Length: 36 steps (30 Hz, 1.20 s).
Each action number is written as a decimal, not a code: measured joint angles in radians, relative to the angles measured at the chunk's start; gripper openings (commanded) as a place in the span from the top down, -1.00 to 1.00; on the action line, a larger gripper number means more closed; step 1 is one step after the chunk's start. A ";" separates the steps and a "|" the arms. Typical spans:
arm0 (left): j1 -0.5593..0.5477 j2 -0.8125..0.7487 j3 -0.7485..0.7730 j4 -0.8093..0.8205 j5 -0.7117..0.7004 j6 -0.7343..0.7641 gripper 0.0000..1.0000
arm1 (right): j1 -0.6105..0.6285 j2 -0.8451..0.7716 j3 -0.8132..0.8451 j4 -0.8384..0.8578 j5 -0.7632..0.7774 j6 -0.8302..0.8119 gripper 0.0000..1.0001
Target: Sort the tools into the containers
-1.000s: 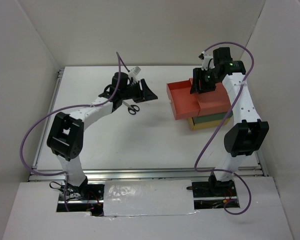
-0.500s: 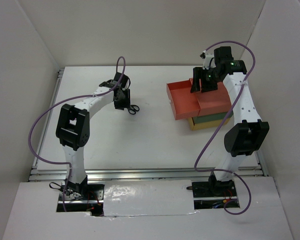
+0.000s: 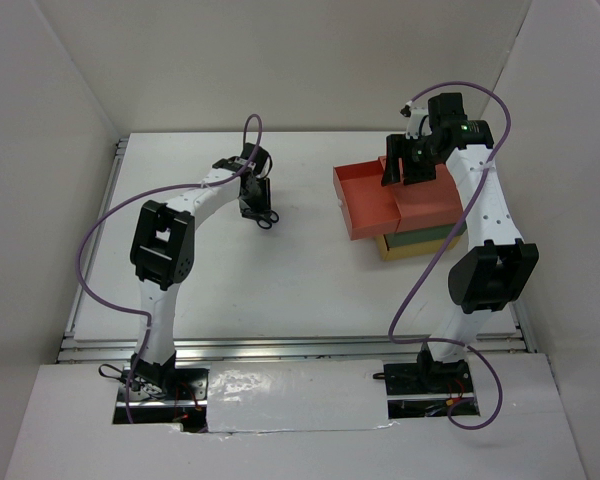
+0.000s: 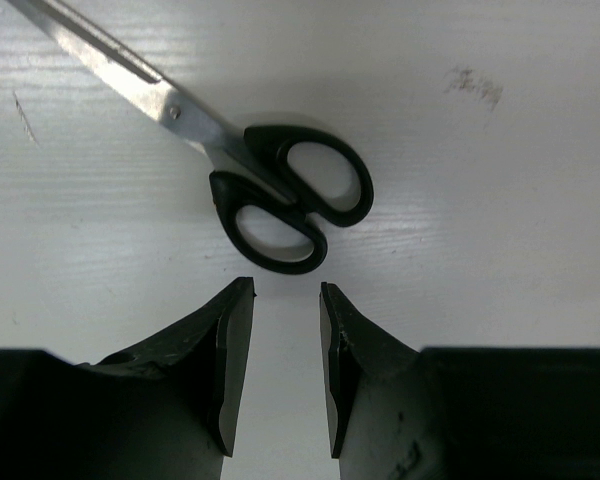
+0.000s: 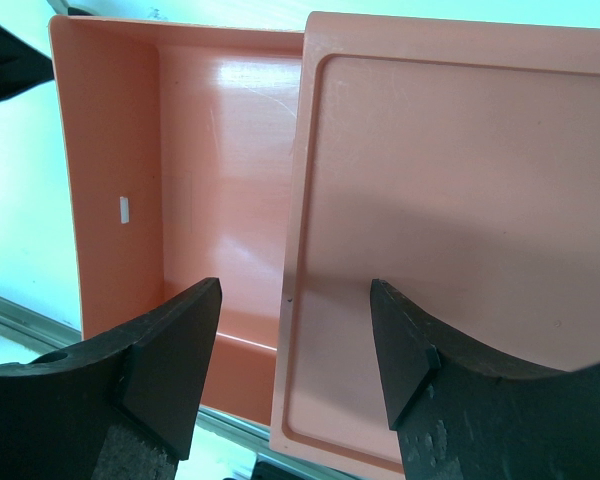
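Note:
Small scissors point(image 4: 290, 200) with black handles lie flat on the white table, blades running to the upper left; they also show in the top view point(image 3: 266, 218). My left gripper point(image 4: 285, 290) points down at a slant just beside the handles, jaws a little apart and empty; in the top view it point(image 3: 257, 203) hangs over the scissors. The stack of containers stands at the right: the red-orange top drawer point(image 3: 365, 200) is pulled out and empty point(image 5: 210, 170), above the green box point(image 3: 430, 236) and the yellow box point(image 3: 405, 250). My right gripper point(image 5: 295, 285) hovers open over the red box's lid point(image 5: 450, 200). Pliers and wrench are out of view.
White walls enclose the table on the left, back and right. A metal rail point(image 3: 280, 345) runs along the near edge. Purple cables point(image 3: 90, 250) loop off both arms.
My left arm has swung in, turned its wrist downward over the scissors, and narrowed its jaws. The right arm and the drawers have not moved.

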 measured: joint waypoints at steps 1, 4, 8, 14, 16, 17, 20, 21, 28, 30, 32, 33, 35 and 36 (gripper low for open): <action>0.000 0.011 0.016 0.000 0.003 -0.002 0.09 | 0.000 0.000 0.000 0.000 0.001 -0.001 -0.39; -0.002 0.042 0.048 0.007 0.002 -0.003 0.12 | 0.000 0.000 0.000 0.000 0.002 -0.002 -0.39; -0.005 0.048 0.047 0.003 -0.021 -0.004 0.15 | 0.000 0.000 0.000 0.000 0.002 -0.003 -0.40; 0.000 0.048 0.031 0.002 -0.028 -0.004 0.16 | 0.000 0.000 0.000 0.000 0.002 -0.003 -0.40; 0.004 0.048 0.031 0.002 -0.031 -0.004 0.16 | 0.000 0.000 0.000 0.000 0.002 -0.003 -0.41; 0.005 0.048 0.031 0.003 -0.033 -0.004 0.15 | 0.000 0.000 0.000 0.000 0.001 -0.003 -0.42; 0.008 0.048 0.028 0.004 -0.039 -0.004 0.16 | 0.000 0.000 0.000 0.000 0.002 -0.003 -0.44; 0.010 0.048 0.027 0.004 -0.040 -0.004 0.16 | 0.000 0.000 0.000 0.000 0.001 -0.003 -0.46; 0.018 0.078 0.021 0.006 -0.047 -0.005 0.16 | 0.000 -0.002 0.000 0.000 -0.010 -0.011 -0.52; 0.021 0.091 0.029 0.008 -0.047 -0.006 0.20 | 0.000 -0.003 0.000 0.000 -0.018 -0.014 -0.54; 0.023 0.096 0.034 0.013 -0.047 -0.006 0.34 | 0.000 -0.005 0.003 -0.001 -0.027 -0.017 -0.55; 0.024 0.098 0.035 0.013 -0.046 -0.009 0.42 | 0.000 -0.005 0.006 0.000 -0.031 -0.018 -0.55; 0.027 0.098 0.035 0.013 -0.043 -0.013 0.61 | 0.000 -0.006 0.014 -0.002 -0.037 -0.018 -0.57; 0.028 0.098 0.034 0.013 -0.042 -0.014 0.64 | 0.000 -0.008 0.018 -0.001 -0.039 -0.018 -0.57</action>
